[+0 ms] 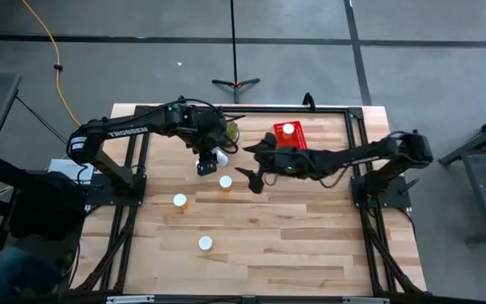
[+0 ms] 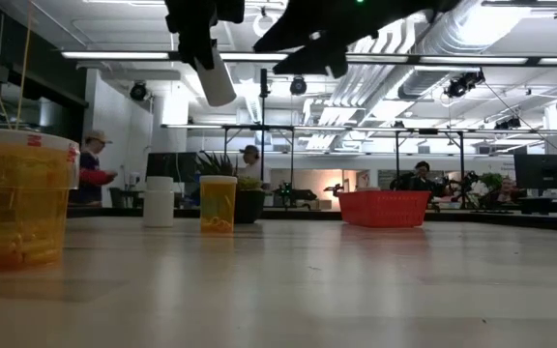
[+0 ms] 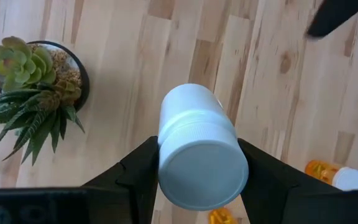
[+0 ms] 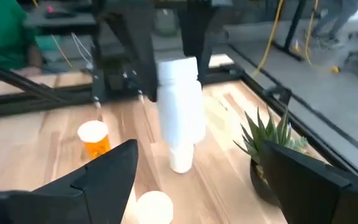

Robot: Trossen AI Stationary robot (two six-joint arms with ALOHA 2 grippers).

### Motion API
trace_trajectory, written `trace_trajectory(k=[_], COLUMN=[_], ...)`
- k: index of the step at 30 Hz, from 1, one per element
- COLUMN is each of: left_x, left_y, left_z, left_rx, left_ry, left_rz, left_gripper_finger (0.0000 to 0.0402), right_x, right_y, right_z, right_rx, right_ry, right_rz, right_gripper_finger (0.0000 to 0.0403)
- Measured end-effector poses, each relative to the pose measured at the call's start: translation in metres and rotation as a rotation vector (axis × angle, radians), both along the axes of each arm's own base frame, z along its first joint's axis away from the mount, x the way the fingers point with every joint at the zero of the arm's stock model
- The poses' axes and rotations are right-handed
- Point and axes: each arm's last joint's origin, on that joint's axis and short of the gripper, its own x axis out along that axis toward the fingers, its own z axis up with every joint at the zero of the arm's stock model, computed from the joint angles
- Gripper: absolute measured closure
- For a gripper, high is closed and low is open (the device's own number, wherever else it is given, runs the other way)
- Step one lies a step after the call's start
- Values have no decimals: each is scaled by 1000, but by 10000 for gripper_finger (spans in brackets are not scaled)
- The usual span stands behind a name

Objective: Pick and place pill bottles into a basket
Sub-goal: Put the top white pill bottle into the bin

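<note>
My left gripper is shut on a white bottle, held high above the table in the low view. My right gripper is open and empty, in the air between the held bottle and the red basket. One white-capped bottle stands in the basket. Three orange pill bottles with white caps stand on the table: one below the grippers, one to the left, one nearer the front. A white bottle also stands on the table. My left gripper pinches the white bottle between its two fingers at its ribbed cap end, one finger on each side. The fingers come from above, pointing down. The bottle hangs below them, lifted clear of the table and tilted a little.
A small potted succulent stands on the table just beyond the left gripper, left of the basket. People stand in the room beyond the table. Bare wood lies along the table's near half.
</note>
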Motion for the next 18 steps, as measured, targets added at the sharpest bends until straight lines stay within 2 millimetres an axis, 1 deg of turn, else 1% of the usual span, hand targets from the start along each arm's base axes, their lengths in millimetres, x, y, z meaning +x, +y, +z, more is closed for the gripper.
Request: trace_trajectory(k=[3,7,12,18], left_x=[0,1,4,7], left_y=[0,0,1,2], left_z=[0,0,2,3], left_rx=[0,2,-13,-52], left_ry=[0,-7,-41,-77], left_rz=[0,0,51,150], left_gripper_finger=[185,186,186,186], right_x=[12,22,23,24], right_y=[-4,-10,-16,-18], right_z=[2,4,-1,1], right_rx=[5,27,30,-27], right_ry=[45,40,57,52], right_rz=[13,65,54,62], right_gripper_finger=[77,77,78,79])
